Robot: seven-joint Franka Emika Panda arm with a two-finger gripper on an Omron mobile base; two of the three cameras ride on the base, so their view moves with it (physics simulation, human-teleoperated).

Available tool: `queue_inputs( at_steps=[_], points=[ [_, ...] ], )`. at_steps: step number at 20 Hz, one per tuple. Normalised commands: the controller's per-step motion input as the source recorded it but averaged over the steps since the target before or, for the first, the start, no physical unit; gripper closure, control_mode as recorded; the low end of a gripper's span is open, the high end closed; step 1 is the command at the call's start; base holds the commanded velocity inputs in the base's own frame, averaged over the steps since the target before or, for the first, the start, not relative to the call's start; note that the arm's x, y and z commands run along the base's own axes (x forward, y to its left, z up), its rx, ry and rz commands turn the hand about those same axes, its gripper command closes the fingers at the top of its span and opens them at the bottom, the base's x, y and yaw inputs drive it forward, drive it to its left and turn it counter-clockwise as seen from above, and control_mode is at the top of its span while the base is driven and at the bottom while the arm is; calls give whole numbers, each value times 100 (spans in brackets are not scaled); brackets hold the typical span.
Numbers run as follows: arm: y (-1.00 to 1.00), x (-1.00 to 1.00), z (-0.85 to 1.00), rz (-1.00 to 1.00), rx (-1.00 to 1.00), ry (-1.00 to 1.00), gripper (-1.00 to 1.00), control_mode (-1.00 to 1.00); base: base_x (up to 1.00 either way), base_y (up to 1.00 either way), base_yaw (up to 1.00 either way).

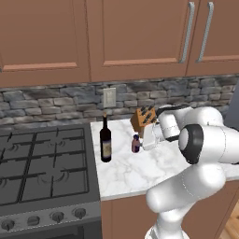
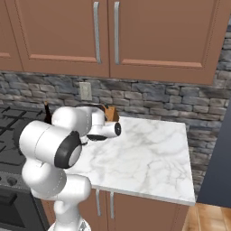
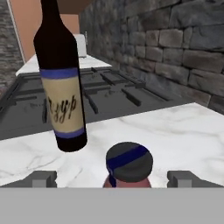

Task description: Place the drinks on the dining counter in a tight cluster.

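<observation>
- The fingers (image 3: 112, 178) are spread wide, nothing pinched between them; in the hand view the two tips sit far apart, one on each side of the tiny purple-brown bottle (image 3: 127, 168).
- That little bottle stands between the fingers, its dark cap with a blue stripe poking up in the gap. Can't tell if either finger touches it, looks like there's room on both sides.
- The tall dark wine bottle (image 3: 61, 83) with the cream label and blue bands is just past the fingers, off to one side, upright on the marble tabletop (image 3: 175, 131).
- From the left base view, the wine bottle (image 1: 106, 140) stands near the tabletop's edge by the gas stove (image 1: 44, 163), and the small bottle (image 1: 136, 144) is right up against the robot's hand.
- A wooden knife block (image 1: 143, 118) sits behind the hand, toward the stone backsplash (image 1: 56, 100).
</observation>
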Motion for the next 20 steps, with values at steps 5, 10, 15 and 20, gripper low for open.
queue_inputs(
  at_steps=[5,10,15,20],
  points=[
    [0,17,-2,0,0,0,-100,-100,0,0,0],
    [1,7,-3,1,0,0,-100,-100,0,0,0],
    [7,4,-4,1,0,0,-100,-100,0,0,0],
    [14,1,-2,2,0,0,-100,-100,0,0,0]
  ],
)
